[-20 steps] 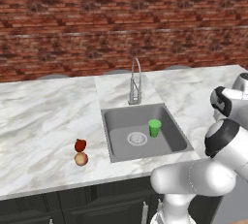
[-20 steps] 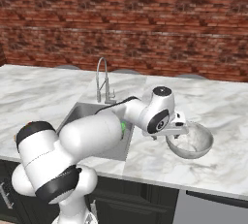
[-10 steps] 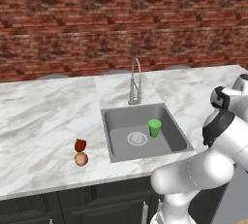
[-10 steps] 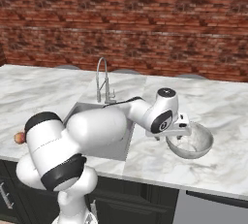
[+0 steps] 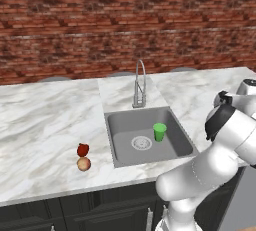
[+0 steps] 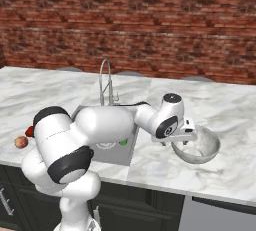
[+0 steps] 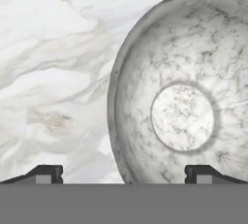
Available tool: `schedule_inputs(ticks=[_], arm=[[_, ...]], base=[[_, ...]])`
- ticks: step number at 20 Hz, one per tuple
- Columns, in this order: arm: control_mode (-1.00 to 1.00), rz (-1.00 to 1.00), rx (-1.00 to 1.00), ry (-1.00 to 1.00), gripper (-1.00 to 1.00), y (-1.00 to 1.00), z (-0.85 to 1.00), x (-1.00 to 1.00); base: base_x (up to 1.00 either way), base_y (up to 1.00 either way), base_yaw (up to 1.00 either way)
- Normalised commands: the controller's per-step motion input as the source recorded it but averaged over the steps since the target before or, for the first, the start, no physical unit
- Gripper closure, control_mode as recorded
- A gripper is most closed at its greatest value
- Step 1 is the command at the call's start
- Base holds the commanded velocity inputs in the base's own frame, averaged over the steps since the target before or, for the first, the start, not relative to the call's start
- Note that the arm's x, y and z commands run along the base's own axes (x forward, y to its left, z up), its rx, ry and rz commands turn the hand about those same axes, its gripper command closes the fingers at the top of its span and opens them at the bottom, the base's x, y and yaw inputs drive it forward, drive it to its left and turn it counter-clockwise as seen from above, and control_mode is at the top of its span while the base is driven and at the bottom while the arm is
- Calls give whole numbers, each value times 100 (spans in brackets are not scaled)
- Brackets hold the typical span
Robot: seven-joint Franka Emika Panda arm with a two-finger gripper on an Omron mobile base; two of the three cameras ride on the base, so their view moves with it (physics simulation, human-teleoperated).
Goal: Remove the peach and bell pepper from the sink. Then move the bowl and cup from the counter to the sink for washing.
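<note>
The silvery bowl (image 6: 198,146) stands on the marble counter (image 6: 235,110) right of the sink (image 5: 172,145). My gripper (image 6: 184,138) hangs open over the bowl's left rim. In the hand view that rim runs between the two fingertips (image 7: 46,173), with the bowl (image 7: 184,97) spreading to the right of the gripper (image 7: 125,174). The green cup (image 5: 159,131) stands upright in the sink beside the drain. The bell pepper (image 5: 83,149) and the peach (image 5: 84,164) lie close together on the counter (image 5: 40,120) left of the sink. The peach (image 6: 21,142) also lies at the far left.
A tall arched chrome faucet (image 5: 140,82) rises behind the sink. A brick wall (image 5: 125,20) closes off the back of the counter. My own arm (image 6: 100,125) stretches over the sink's front right corner. Bare marble lies around the bowl.
The arm's elbow and shoulder links have swung round while the hand stayed at the bowl's left rim. Bowl, cup, peach and bell pepper have not moved.
</note>
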Motion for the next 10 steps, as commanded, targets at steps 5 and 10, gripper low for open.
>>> schedule_inputs(ticks=[5, 10], arm=[[-100, 1, 0, 0, -100, -7, -14, 10], [-100, 1, 0, 0, -100, -4, -14, 12]], base=[[0, 0, 0], [0, 0, 0]])
